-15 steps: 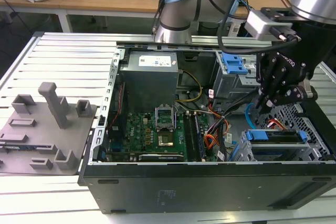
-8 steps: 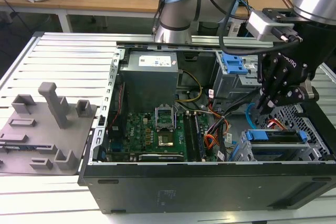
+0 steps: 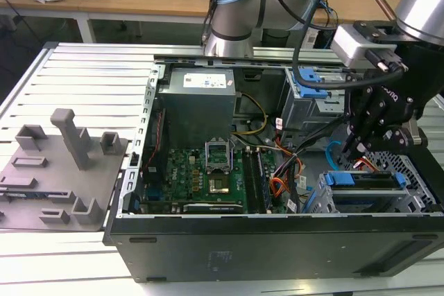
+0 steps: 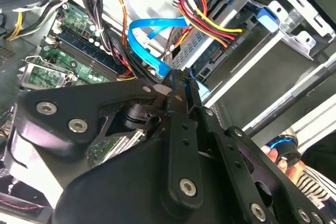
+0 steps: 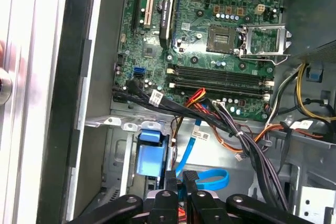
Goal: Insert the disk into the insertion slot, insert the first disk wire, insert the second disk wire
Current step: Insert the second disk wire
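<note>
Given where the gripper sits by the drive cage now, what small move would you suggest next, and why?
Probably a short push of the blue connector toward the disk. The disk sits in the insertion slot, and the gripper looks shut on the end of the second disk wire, near the drive's connector edge in the second wrist view.

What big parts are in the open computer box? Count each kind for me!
Green motherboard: 1
Grey power supply: 1
Drive cages: 2, the insertion slot and the taller grey cage
Disk in its blue carrier: 1
Light-blue data cable: 1
Total: 6
</note>
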Robot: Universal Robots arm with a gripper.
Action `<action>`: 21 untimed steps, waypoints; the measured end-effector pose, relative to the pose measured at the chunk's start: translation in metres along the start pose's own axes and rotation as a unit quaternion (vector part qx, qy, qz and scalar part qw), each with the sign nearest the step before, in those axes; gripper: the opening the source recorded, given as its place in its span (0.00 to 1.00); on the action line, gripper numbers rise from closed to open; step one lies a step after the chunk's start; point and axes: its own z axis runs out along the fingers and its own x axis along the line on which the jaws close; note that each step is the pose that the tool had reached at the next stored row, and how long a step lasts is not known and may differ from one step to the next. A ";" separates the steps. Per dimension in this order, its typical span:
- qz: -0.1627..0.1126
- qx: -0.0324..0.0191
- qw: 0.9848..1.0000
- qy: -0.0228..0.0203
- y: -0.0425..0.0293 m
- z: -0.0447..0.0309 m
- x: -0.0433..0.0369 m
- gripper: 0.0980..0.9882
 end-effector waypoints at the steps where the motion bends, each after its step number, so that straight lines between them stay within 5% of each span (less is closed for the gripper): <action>1: 0.000 0.000 1.000 -0.001 0.0002 0.0001 0.0029 0.07; 4: 0.001 0.000 1.000 -0.003 0.0000 0.0010 0.0108 0.07; 14: 0.037 -0.001 0.999 -0.005 -0.0059 0.0032 0.0123 0.07; 21: 0.040 -0.002 0.999 -0.005 -0.0190 0.0096 0.0184 0.07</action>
